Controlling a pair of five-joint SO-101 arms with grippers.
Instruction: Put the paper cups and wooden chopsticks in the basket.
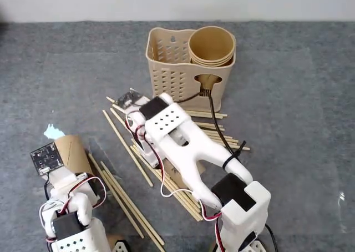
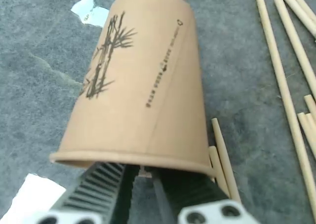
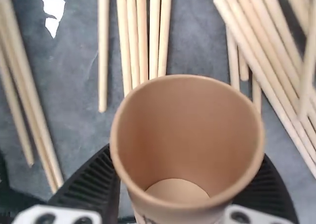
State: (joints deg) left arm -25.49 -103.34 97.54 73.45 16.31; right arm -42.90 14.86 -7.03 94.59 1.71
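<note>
The left hand (image 2: 140, 172) pinches the rim of a tipped cup (image 2: 138, 86), at the near left of the counter (image 1: 288, 124). The right hand (image 3: 185, 194) hugs an upright cup (image 3: 187, 135) between its two fingers, above loose chopsticks (image 3: 143, 31). Farther back stands the basket (image 1: 166, 69), with stacked cups (image 1: 212, 44) already inside. So some cups are done. These two cups probably go in next. Many chopsticks lie on the counter, not yet put away.
</note>
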